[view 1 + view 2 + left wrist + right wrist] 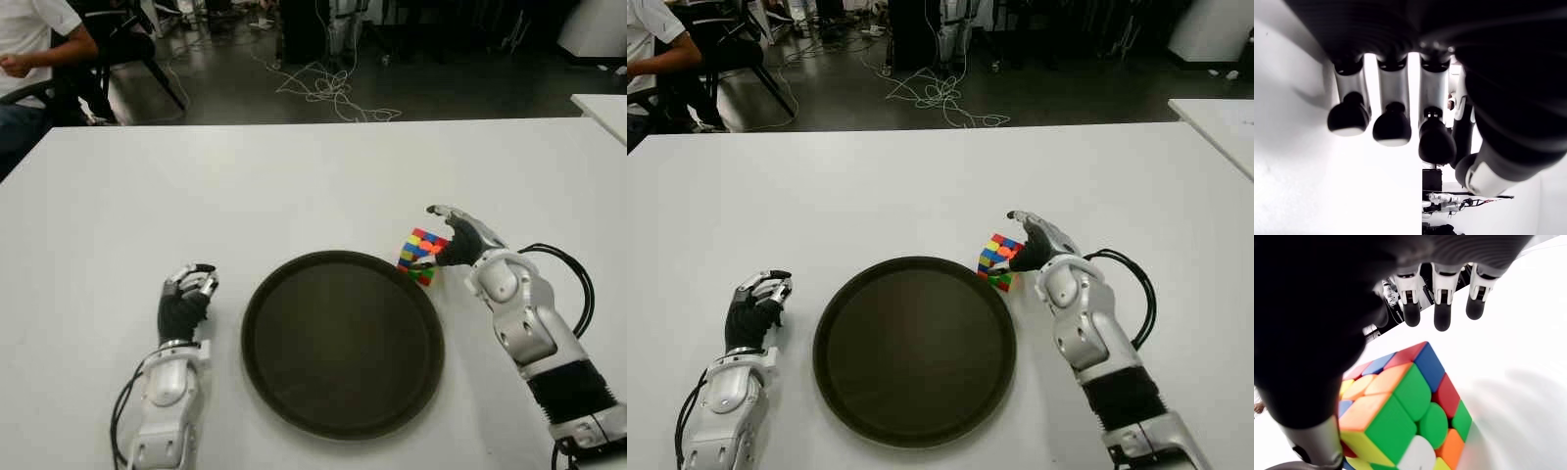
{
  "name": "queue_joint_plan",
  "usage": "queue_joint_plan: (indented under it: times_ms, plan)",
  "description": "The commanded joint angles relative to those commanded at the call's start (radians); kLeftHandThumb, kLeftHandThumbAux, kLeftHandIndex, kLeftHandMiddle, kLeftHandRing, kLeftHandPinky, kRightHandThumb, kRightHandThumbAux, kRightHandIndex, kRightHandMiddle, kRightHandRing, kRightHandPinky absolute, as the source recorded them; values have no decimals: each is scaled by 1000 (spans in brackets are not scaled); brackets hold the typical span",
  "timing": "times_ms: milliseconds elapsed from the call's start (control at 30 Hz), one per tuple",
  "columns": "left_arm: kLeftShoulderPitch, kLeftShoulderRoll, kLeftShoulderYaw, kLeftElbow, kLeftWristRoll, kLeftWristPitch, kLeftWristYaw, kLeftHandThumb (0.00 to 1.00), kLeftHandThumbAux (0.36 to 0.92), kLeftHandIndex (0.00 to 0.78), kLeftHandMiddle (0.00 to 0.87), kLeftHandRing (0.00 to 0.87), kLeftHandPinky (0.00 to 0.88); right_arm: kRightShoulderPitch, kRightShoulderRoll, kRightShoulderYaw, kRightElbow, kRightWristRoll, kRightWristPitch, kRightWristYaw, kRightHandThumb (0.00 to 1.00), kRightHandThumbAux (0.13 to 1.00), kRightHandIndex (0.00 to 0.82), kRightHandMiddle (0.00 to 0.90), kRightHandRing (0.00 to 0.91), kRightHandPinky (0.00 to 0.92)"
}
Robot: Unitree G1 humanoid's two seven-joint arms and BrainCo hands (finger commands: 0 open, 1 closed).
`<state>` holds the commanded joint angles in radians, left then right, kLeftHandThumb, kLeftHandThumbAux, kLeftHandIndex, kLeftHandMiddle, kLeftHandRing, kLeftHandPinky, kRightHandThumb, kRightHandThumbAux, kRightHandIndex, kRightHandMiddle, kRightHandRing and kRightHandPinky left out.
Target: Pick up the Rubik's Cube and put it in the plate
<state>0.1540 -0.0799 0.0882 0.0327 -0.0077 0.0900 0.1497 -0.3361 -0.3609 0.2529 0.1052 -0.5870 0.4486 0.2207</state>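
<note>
The cube (421, 256) sits flat on the table at the plate's (294, 392) far right rim, right hand (460, 238) touching it, fingers spread.

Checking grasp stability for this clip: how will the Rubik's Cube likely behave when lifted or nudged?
Rubik's Cube looks rigid, so it should keep shape. Flat on the table beside the plate rim, it is unlikely to tip. Glossy faces could slip past the right hand, whose fingers look extended, not closed.
</note>
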Motion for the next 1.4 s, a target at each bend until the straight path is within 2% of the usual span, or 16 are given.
queue_joint_plan:
  times_ms: [167, 300, 467, 567, 700, 767, 900, 1100, 1167, 1233, 1400]
  plan:
    - [1, -1, -1, -4, 1, 5, -1, 712, 704, 444, 823, 834, 838, -3, -5, 2, 0, -1, 4, 6, 0, 808, 110, 181, 252, 222]
    - [0, -2, 1, -4, -3, 6, -3, 713, 704, 444, 822, 833, 830, -6, -6, 3, 6, -2, 7, 5, 0, 818, 111, 216, 346, 320]
    - [-1, -6, 5, -6, -9, 12, -1, 712, 704, 444, 821, 831, 831, -3, -4, 2, 4, 0, 6, 1, 0, 807, 96, 181, 300, 267]
    - [-1, -8, 7, -5, -9, 14, 1, 712, 704, 444, 822, 833, 836, -3, -3, 1, 2, 1, 8, 1, 0, 803, 97, 177, 272, 269]
    - [-1, -7, 8, -2, -9, 11, -2, 712, 703, 444, 824, 835, 837, -2, 0, -4, 4, 11, 2, 1, 0, 823, 113, 206, 301, 329]
    - [-2, -6, 8, -2, -8, 10, -1, 712, 703, 444, 826, 836, 837, -3, 0, -3, 3, 12, 1, 4, 0, 827, 120, 216, 322, 326]
    - [0, -3, 6, -1, -5, 7, -5, 712, 703, 444, 827, 837, 833, -4, -1, -1, 3, 11, -7, -2, 0, 812, 119, 201, 292, 305]
    - [1, 1, 1, 0, -2, 2, -9, 712, 704, 444, 823, 831, 823, -8, 6, -3, 26, 17, -33, -20, 0, 813, 120, 173, 236, 252]
    - [2, 3, 0, 1, -2, 0, -12, 712, 704, 444, 825, 831, 824, -10, 11, -3, 42, 19, -47, -31, 0, 819, 117, 154, 203, 186]
    - [2, 3, -1, 1, -3, -1, -13, 712, 704, 443, 825, 831, 824, -15, 14, -2, 64, 23, -62, -42, 0, 823, 118, 149, 196, 168]
    - [2, 5, -2, 8, -3, -10, -16, 711, 705, 443, 819, 826, 817, -39, 24, 2, 148, 35, -121, -70, 0, 868, 125, 159, 277, 245]
